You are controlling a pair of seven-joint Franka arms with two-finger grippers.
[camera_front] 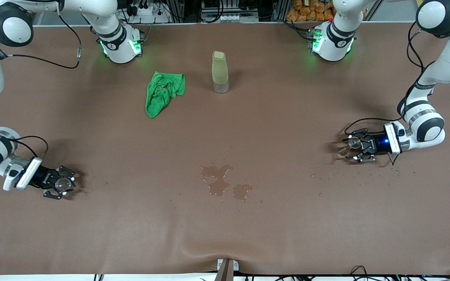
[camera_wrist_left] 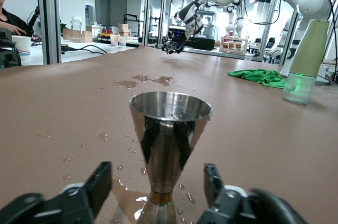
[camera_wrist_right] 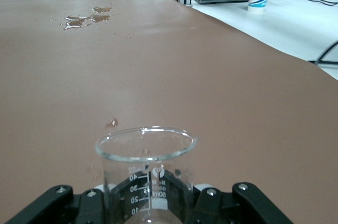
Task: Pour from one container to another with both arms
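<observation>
While the left claw (camera_front: 352, 147) stands open around a steel jigger (camera_wrist_left: 170, 145), the right claw (camera_front: 64, 184) grips a glass beaker (camera_wrist_right: 147, 168); puddle (camera_front: 225, 183) at six o'clock of the bottle (camera_front: 220, 72), green cloth (camera_front: 163, 93) beside it.

Brown table (camera_front: 287, 218) carries green cloth (camera_front: 164, 93), bottle (camera_front: 220, 72), puddle (camera_front: 222, 182), jigger (camera_wrist_left: 168, 150), beaker (camera_wrist_right: 145, 174)

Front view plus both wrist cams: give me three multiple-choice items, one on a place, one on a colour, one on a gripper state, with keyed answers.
1. Where is the spilled puddle?
A. on the green cloth
B. on the table between the two grippers
C. inside the bottle

2. What colour is the cloth?
A. green
B. red
C. white

3. What is the right gripper doing?
A. hanging empty
B. closed on the glass beaker
C. pinching the cloth

Answers: 1 B, the wet patch lies on the bare table. 2 A, it is plainly green. 3 B, the right wrist view shows the fingers against the glass beaker.
</observation>
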